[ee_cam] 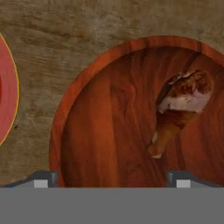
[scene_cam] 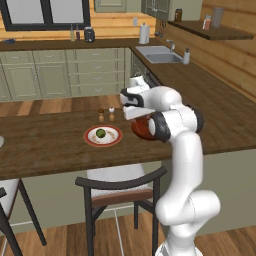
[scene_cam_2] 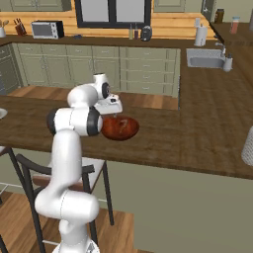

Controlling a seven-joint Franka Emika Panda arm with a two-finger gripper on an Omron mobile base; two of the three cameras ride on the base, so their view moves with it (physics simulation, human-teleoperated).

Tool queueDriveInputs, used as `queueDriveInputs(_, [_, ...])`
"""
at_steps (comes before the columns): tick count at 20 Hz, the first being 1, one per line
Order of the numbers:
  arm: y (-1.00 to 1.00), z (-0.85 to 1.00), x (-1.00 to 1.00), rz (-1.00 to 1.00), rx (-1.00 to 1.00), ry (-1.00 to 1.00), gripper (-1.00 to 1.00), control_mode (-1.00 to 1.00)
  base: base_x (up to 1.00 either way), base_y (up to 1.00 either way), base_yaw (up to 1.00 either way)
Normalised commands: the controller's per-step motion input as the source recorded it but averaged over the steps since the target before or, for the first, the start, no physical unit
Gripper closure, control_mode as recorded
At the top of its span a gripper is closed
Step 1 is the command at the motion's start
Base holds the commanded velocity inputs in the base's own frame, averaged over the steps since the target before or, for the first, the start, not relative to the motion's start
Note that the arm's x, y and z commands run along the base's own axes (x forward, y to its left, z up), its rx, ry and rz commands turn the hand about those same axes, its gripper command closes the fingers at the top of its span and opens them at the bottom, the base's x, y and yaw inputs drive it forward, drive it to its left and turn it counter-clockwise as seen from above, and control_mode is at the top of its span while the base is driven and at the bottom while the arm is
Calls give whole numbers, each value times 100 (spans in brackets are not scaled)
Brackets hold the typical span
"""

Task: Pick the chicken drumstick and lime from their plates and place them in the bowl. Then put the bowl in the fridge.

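Observation:
The reddish-brown wooden bowl [ee_cam: 109, 131] sits on the dark wood counter, and the chicken drumstick [ee_cam: 179, 105] lies inside it on its right half. My gripper [ee_cam: 111, 180] hovers straight above the bowl, open, with nothing between its widely spread fingertips [ee_cam: 41, 179]. In the right base view the gripper [scene_cam_2: 114, 114] hangs just over the bowl [scene_cam_2: 120, 128]. The lime [scene_cam: 101, 133] rests on the red-rimmed white plate [scene_cam: 90, 137], left of the bowl [scene_cam: 140, 129], which my arm partly hides. The plate's red rim [ee_cam: 6, 87] shows at the left of the hand view. The fridge is out of view.
Two small shakers [scene_cam: 106, 115] stand behind the red-rimmed plate. A dark chair [scene_cam: 120, 182] is tucked under the counter's front edge. A pale round edge [scene_cam: 1, 141] peeks in at the far left. A sink [scene_cam: 159, 54] lies on the far counter.

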Motion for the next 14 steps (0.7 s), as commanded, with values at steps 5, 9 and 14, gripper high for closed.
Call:
queueDriveInputs(5, [73, 65, -41, 15, 8, -3, -100, -100, 0, 0, 0])
queueDriveInputs(9, [29, 5, -52, 36, 39, -4, -100, -100, 0, 0, 0])
queueDriveInputs(14, [13, 2, -9, 45, 27, -4, -100, -100, 0, 0, 0])
